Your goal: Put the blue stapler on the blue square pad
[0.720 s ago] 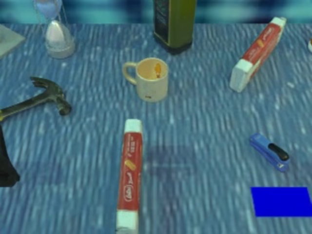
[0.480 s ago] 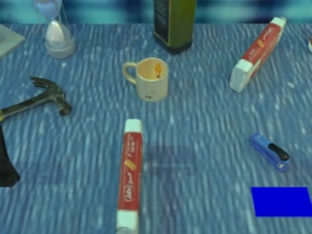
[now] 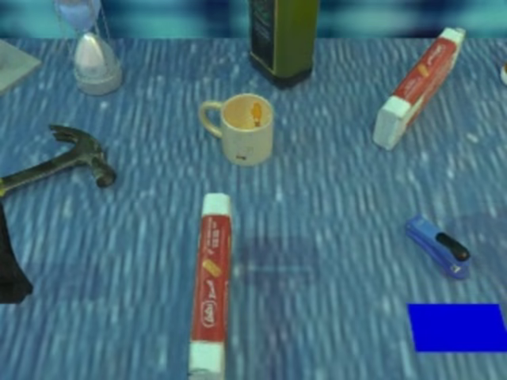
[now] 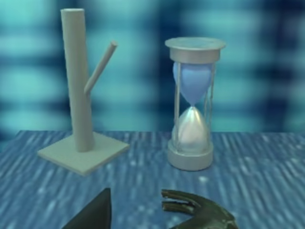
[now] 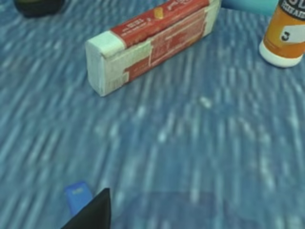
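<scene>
The blue stapler (image 3: 438, 247) lies flat on the tabletop (image 3: 333, 198) near the right edge, slanted, its black top piece uppermost. The blue square pad (image 3: 457, 327) sits just beyond it toward the near right corner; the two are close but not touching. The stapler is not yet held by anything.

The right gripper is out of the top view. Its wrist view shows only one dark finger (image 5: 93, 213) low in the picture, with a corner of the stapler (image 5: 77, 196) just beside it, so I cannot tell whether its fingers are apart or together. The left arm (image 3: 9, 265) is parked at the left edge by the hammer (image 3: 59, 164); one finger (image 4: 93, 214) shows in its own wrist view, and its state likewise cannot be told.

Risks noted:
- The stapler lies on a slant. Fingers not turned across its narrow width may push it along the table instead of closing on it.
- The rounded black top piece is a poor seat; a high pinch could slip off.
- The pad reaches nearly to the top view's right edge. A release carried too far right would leave the stapler overhanging or off the pad.
- The red-and-white box (image 3: 417, 78) and the orange bottle (image 5: 288, 32) stand well clear and pose little hazard.
</scene>
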